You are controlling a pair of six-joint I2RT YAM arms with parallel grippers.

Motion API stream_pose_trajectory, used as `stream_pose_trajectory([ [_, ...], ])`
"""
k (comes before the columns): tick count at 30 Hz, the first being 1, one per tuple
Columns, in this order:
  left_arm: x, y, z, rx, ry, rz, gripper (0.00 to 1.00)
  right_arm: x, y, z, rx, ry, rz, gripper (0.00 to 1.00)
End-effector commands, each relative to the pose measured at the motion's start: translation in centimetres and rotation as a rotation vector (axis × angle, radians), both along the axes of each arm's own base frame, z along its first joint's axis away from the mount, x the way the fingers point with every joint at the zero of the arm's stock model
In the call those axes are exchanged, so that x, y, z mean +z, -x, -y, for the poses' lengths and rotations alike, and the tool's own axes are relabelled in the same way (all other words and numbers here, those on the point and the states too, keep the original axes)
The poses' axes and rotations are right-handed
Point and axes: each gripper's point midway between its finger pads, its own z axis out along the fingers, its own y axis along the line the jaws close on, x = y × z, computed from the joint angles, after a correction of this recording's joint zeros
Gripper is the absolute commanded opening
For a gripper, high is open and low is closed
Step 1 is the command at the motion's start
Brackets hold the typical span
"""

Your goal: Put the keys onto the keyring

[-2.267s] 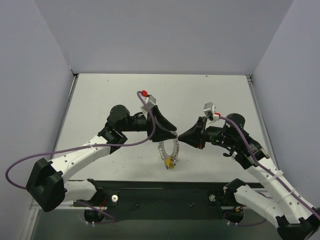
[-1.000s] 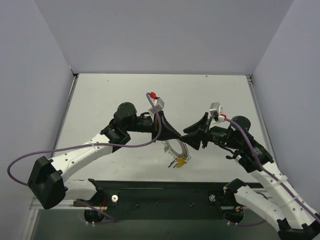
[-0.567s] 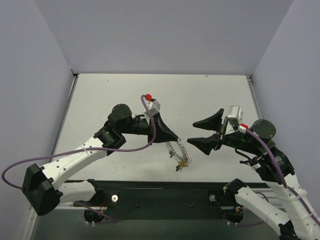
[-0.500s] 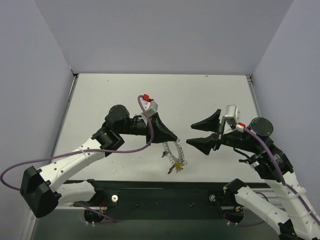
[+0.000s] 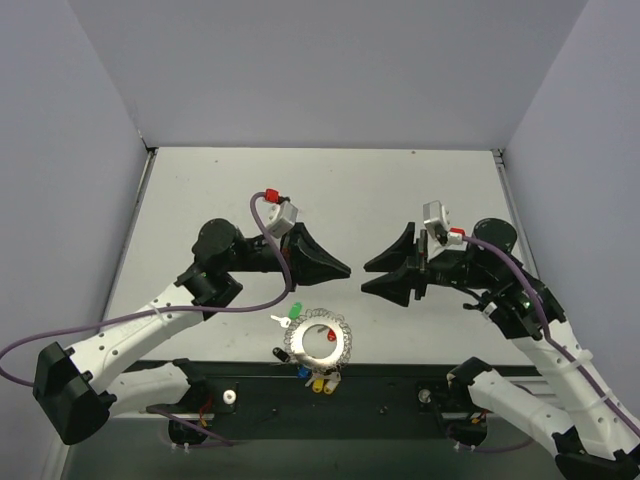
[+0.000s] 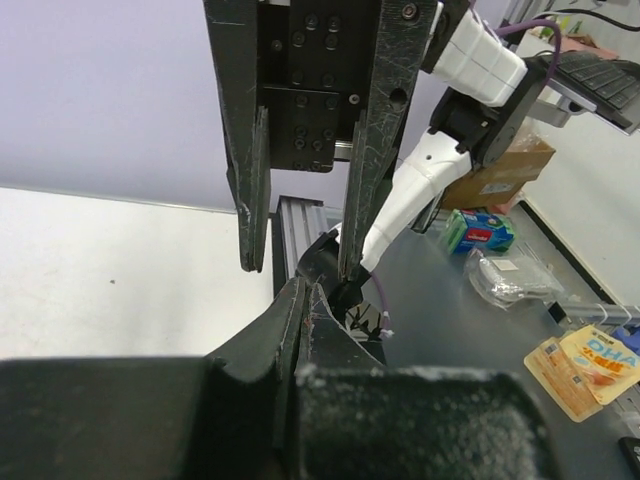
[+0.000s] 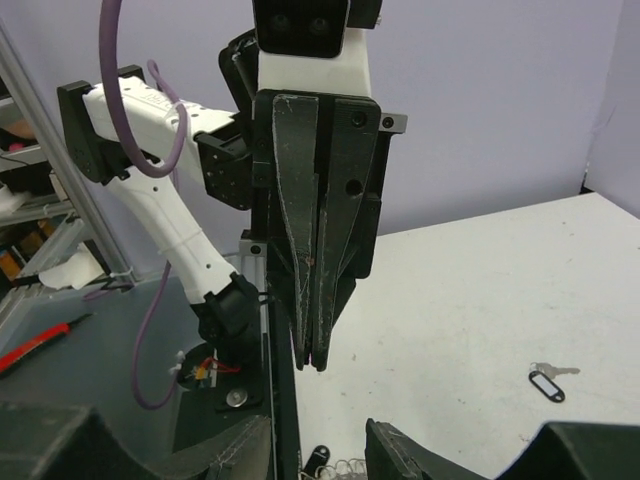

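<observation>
Watching both arms meet tip to tip over the worktop point(image 5: 200, 190) | my left gripper point(image 5: 343, 268) pinched closed, holding nothing | my right gripper point(image 5: 368, 276) jaws partly apart, empty | keyring point(image 5: 320, 340) flat at the near edge, apart from both tips, coloured keys point(image 5: 293, 312) fanned round it | loose black-tagged key point(image 7: 548, 380) lies apart

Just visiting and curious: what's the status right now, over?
Left gripper shut, empty. Right gripper open, empty. Keyring flat on table near its front edge, unheld. One loose key elsewhere on table; nothing blocking.
</observation>
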Motion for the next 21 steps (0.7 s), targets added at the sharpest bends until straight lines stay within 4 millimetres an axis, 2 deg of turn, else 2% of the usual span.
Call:
stream_pose_trajectory([
  [1,-1.1,-2.2,0.0,0.124,-0.035,-0.028,0.00,-2.1,-2.0,-0.1,-0.088,0.030,-0.005,0.42],
  [3,-2.9,-3.5,-0.4,0.198,-0.084,-0.079,0.00,-4.6,-3.3,0.1,-0.158,0.070,-0.064,0.43],
  [4,-3.6,-5.0,-0.7,0.278,-0.098,-0.107,0.00,-5.7,-4.5,0.5,-0.234,0.085,-0.100,0.44],
  [7,-6.9,-7.9,-2.1,0.429,-0.179,-0.213,0.01,-9.3,-6.0,0.7,-0.318,0.148,-0.202,0.50],
  [8,-7.8,-8.6,-2.6,0.462,-0.194,-0.246,0.06,-10.7,-7.0,0.9,-0.377,0.174,-0.260,0.51],
  [9,-9.7,-9.7,-3.7,0.508,-0.225,-0.298,0.10,-11.9,-7.3,1.0,-0.404,0.194,-0.294,0.52],
  [11,-11.8,-10.7,-4.7,0.543,-0.248,-0.393,0.20,-14.9,-8.0,1.2,-0.467,0.243,-0.404,0.53],
  [12,-13.3,-11.5,-5.7,0.572,-0.265,-0.438,0.30,-15.8,-8.0,1.2,-0.471,0.258,-0.431,0.54],
  [13,-14.2,-11.4,-5.9,0.566,-0.278,-0.473,0.35,-16.8,-8.1,1.1,-0.474,0.276,-0.458,0.54],
  [14,-15.1,-11.6,-6.0,0.570,-0.292,-0.495,0.41,-18.7,-8.0,1.1,-0.475,0.314,-0.503,0.54],
  [15,-15.8,-11.6,-6.2,0.575,-0.304,-0.511,0.50,-19.5,-8.1,1.0,-0.480,0.325,-0.527,0.54],
  [16,-17.0,-11.6,-6.5,0.585,-0.322,-0.535,0.54,-20.4,-8.2,1.0,-0.483,0.341,-0.546,0.54],
  [17,-17.8,-11.6,-6.5,0.587,-0.340,-0.554,0.58,-22.1,-7.9,0.9,-0.473,0.372,-0.583,0.54],
  [21,-20.7,-11.3,-6.6,0.573,-0.401,-0.620,0.63,-24.2,-7.9,-0.4,-0.405,0.370,-0.619,0.54],
])
